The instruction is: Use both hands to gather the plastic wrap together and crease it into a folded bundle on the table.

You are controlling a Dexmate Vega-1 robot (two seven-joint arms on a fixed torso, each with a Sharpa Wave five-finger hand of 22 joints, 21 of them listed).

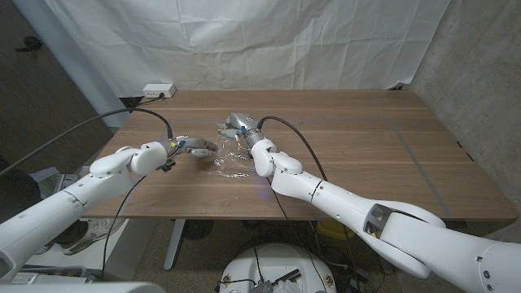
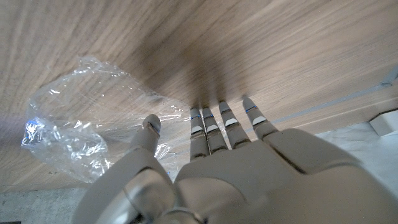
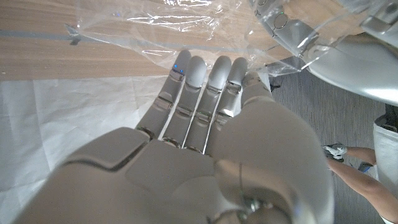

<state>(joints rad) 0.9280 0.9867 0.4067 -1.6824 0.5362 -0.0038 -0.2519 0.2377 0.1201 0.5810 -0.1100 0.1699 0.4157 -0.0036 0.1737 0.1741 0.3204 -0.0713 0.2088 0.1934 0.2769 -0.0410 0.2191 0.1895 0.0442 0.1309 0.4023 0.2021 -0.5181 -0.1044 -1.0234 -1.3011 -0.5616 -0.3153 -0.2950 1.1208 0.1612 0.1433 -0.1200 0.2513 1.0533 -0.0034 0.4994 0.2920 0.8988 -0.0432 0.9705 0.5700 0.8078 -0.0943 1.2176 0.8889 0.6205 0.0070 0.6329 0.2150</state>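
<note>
One plastic wrap (image 1: 230, 159), two hands, one power strip (image 1: 159, 90), one table (image 1: 366, 155)

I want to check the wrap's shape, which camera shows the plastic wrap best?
The left wrist view: the plastic wrap lies crumpled against bare wood, its outline clear. The head view shows it small between the hands; the right wrist view shows only part, close against the right hand.

Plastic wrap (image 1: 231, 159) is clear with white glints — wood grain shows through it. Table (image 1: 350, 146) is mid-brown wood with streaky grain and a faint grey line across it; both hands (image 1: 192, 146) (image 1: 241, 126) are light grey, arms white, cables black. Backdrop sheet (image 1: 269, 41) is white and creased — power strip (image 1: 159, 90) white.
</note>
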